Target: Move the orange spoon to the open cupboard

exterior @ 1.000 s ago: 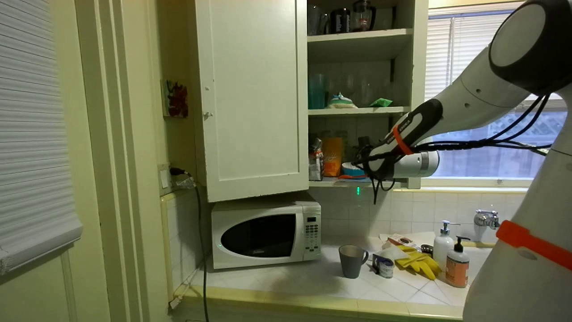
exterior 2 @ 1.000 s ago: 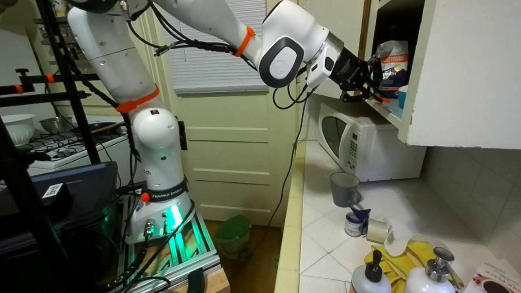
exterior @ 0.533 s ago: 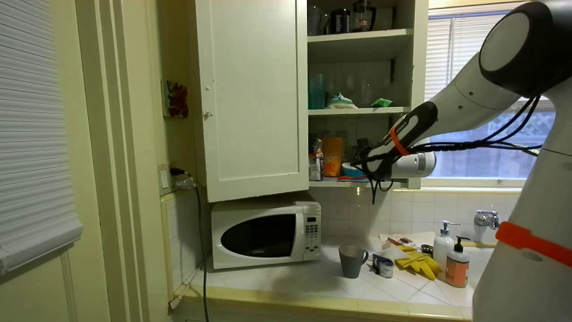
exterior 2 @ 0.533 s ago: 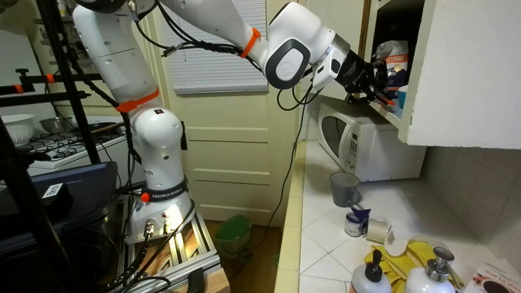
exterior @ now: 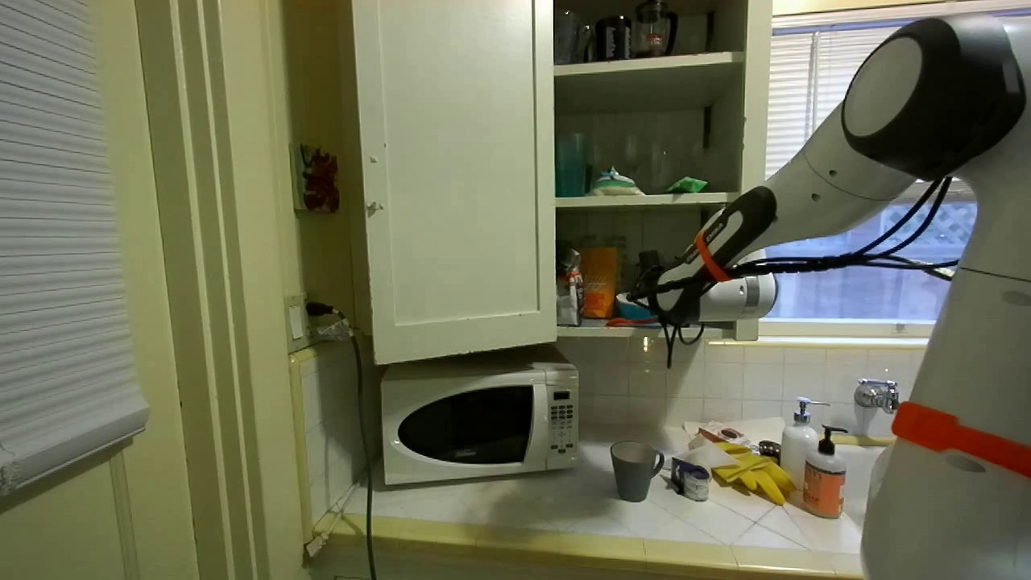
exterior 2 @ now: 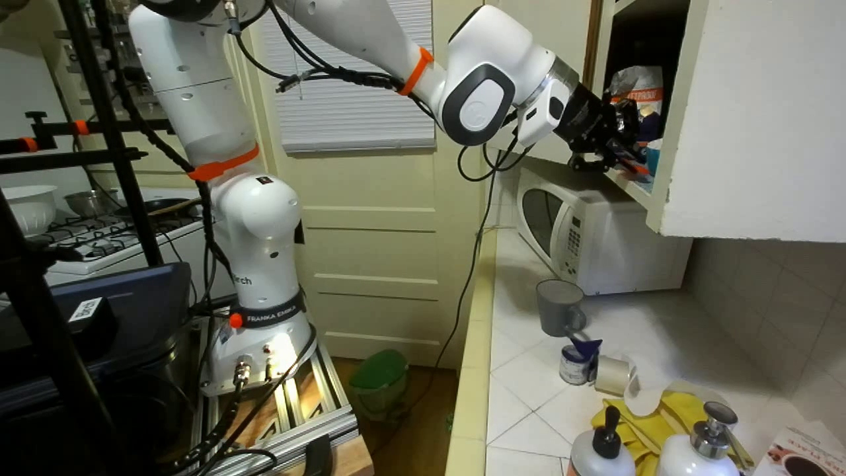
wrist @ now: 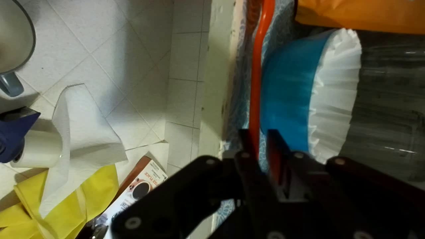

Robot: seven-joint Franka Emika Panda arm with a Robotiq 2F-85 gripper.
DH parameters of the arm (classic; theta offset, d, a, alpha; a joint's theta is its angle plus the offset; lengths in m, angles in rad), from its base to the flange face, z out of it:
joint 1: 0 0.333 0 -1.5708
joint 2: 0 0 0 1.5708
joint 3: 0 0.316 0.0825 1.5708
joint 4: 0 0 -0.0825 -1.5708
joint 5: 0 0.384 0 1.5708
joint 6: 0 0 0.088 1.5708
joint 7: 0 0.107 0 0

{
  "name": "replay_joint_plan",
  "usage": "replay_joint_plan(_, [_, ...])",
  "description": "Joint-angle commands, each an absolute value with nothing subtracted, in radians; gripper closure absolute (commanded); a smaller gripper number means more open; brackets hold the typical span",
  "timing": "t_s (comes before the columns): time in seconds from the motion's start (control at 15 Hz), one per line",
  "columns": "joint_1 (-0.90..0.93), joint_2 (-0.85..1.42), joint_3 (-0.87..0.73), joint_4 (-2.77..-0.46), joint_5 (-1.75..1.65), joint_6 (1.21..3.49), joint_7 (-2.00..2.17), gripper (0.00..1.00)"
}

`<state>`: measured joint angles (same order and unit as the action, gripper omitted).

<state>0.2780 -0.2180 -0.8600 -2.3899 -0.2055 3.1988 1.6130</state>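
Just inside open cupb'd (exterior: 648,200), orange spoon (wrist: 256,79) lies w/ long axis along shelf lip (wrist: 215,86), betw. lip & blue tub (wrist: 289,89), near end at tips of gripper (wrist: 260,134), pinched or loose, can't tell.

The white arm (exterior: 966,354) bends at a high elbow (exterior: 926,93), and its forearm (exterior 2: 363,33) slopes down to the wrist (exterior 2: 492,73). The black claw (wrist: 260,134) tilts downward; in the wrist view a narrow gap shows between its fingertips (wrist: 245,136), though whether they grip cannot be told.
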Motion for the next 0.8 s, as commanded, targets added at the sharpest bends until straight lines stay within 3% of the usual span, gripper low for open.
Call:
replay_joint_plan(0.0, [0.327, -0.197, -0.901, -2.364, -0.184, 3.179, 1.605, 0.51])
replay_joint_plan(0.4, [0.359, -0.191, -0.927, -2.358, -0.187, 3.177, 1.607, 0.04])
replay_joint_plan(0.73, [0.318, -0.197, -0.878, -2.36, -0.222, 3.111, 1.615, 0.0])
